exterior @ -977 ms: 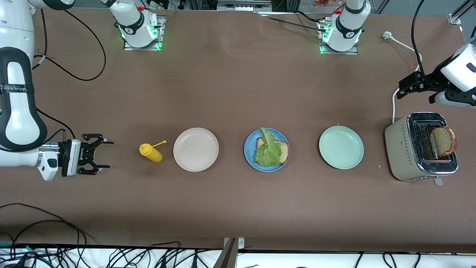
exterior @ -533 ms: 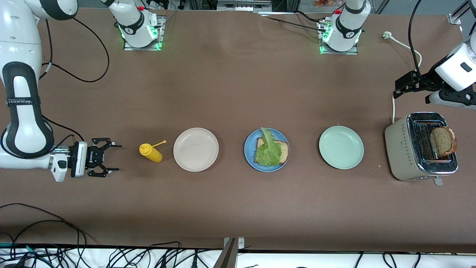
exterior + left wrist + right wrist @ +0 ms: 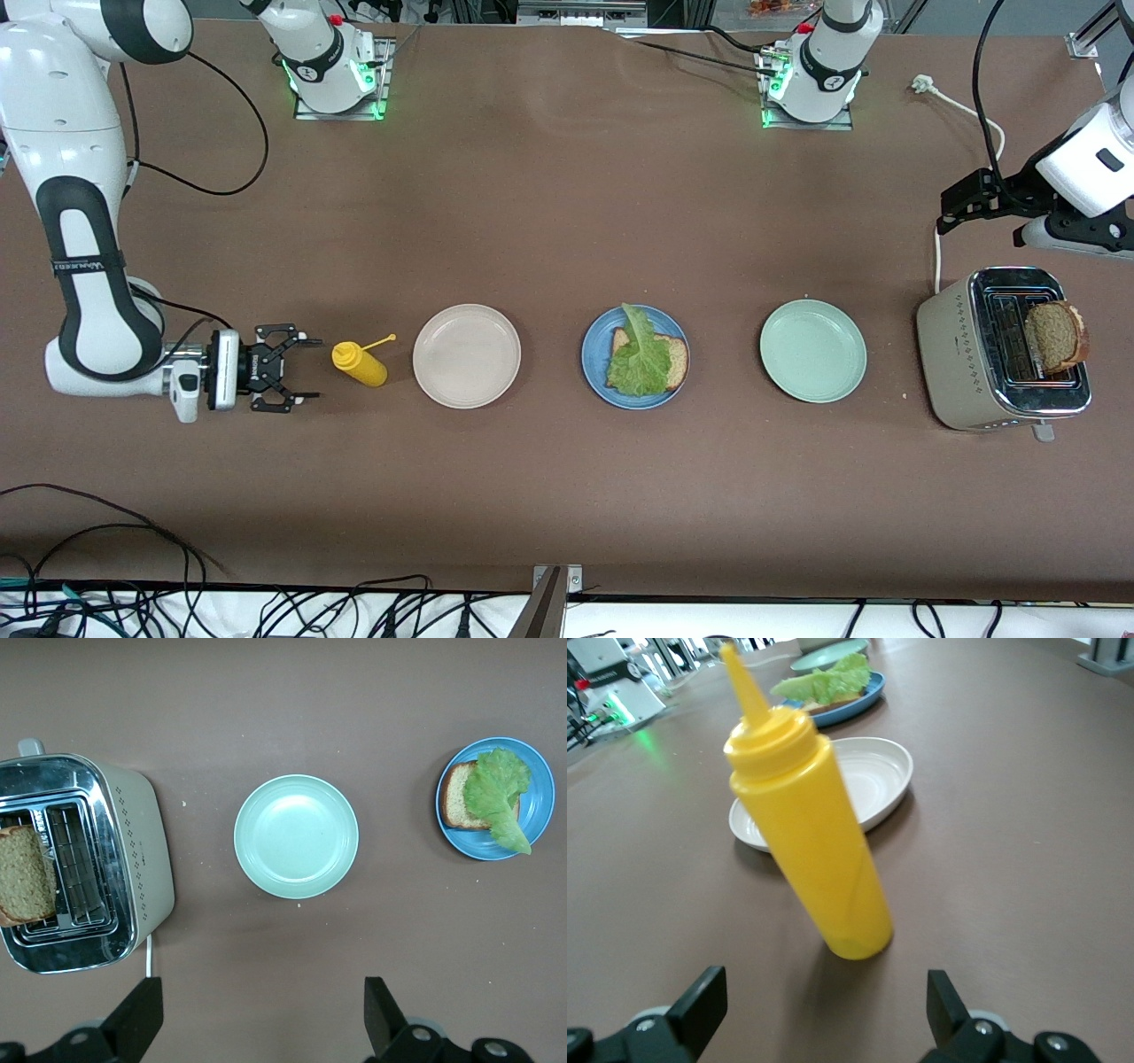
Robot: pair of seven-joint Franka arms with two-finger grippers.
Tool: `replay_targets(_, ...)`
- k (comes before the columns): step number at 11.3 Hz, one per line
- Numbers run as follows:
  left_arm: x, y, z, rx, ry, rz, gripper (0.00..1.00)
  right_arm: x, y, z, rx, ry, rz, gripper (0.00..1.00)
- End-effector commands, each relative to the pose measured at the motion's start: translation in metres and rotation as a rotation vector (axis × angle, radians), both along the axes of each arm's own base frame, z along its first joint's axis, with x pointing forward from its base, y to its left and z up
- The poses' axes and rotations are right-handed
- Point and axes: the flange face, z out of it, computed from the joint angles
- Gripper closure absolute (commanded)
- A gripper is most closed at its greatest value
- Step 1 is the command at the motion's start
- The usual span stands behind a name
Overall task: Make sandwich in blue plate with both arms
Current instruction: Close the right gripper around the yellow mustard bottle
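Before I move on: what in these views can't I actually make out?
- Bread slice on the blue plate: mostly covered by the lettuce in front and left wrist views.
- Second slice in the toaster: its lower part is hidden in the slot.
- Yellow bottle: contents not visible through its opaque body.
- Left gripper: parts behind the fingertips cut off in its wrist view.
- Right gripper: open beside the bottle, not touching.

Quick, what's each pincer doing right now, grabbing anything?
Right pincer: open, empty, low beside the yellow squeeze bottle.
Left pincer: open, empty, up near the toaster.
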Motion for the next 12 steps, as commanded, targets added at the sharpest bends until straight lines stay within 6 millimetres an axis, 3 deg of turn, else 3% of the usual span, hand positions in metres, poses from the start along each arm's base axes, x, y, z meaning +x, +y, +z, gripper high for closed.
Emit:
replay_targets(1,0.002,0.001,0.006,0.019,0.001,-0.017,0.0,-0.024,0.009,-0.02,0.079,-0.024,-0.004,0.0)
replay_targets(8,0.002,0.0,0.007,0.051,-0.001,-0.031,0.0,-0.021,0.04,-0.027,0.103,-0.096,-0.005,0.0)
replay_targets(12,0.002,0.001,0.007,0.048,-0.001,-0.027,0.0,-0.018,0.066,-0.04,0.107,-0.135,-0.027,0.0)
